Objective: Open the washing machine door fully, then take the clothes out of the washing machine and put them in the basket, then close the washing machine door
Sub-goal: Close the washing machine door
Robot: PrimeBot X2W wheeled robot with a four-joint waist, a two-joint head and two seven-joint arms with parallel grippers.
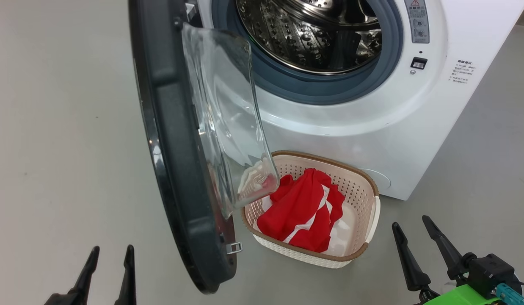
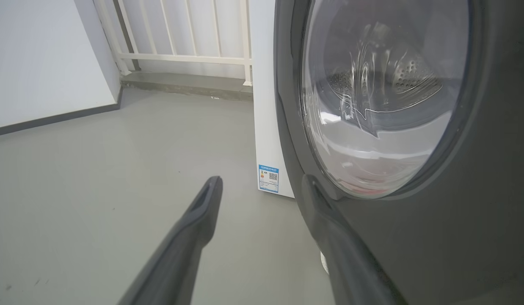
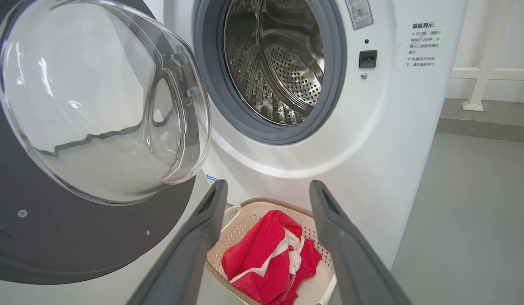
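The washing machine stands with its door swung wide open, glass bowl facing right. Its steel drum looks empty. The red and white clothes lie in the cream basket on the floor in front of the machine. My left gripper is open at the lower left, just outside the door's outer face, holding nothing. My right gripper is open at the lower right, right of the basket, with the clothes seen between its fingers and nothing gripped.
Grey floor spreads out on both sides of the machine. A white railing and a white wall stand behind the machine's left side. The open door's edge hangs close to the basket.
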